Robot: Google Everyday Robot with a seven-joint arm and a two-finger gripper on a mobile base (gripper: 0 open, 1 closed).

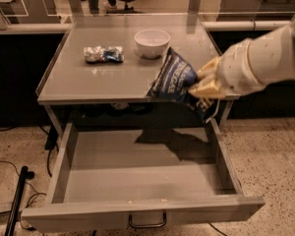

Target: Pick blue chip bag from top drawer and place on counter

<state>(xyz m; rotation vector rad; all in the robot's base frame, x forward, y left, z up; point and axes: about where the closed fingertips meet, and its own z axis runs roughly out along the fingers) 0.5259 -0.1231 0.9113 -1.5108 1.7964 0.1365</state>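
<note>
I see the yellowish two-finger gripper (200, 82) at the flat grey counter (113, 80) front-right edge, fingers clamped on the crinkled navy foil chip bag (173, 76), bag tilted, overlapping the counter edge, above the wide grey metal drawer (137, 181), which stands open.

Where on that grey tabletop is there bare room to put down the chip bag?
The counter is bare at front left, between its left rim, the silver-and-blue packet and the blue chip bag, which the claw grips over the front right edge. The back middle is crowded: packet and white bowl.
</note>
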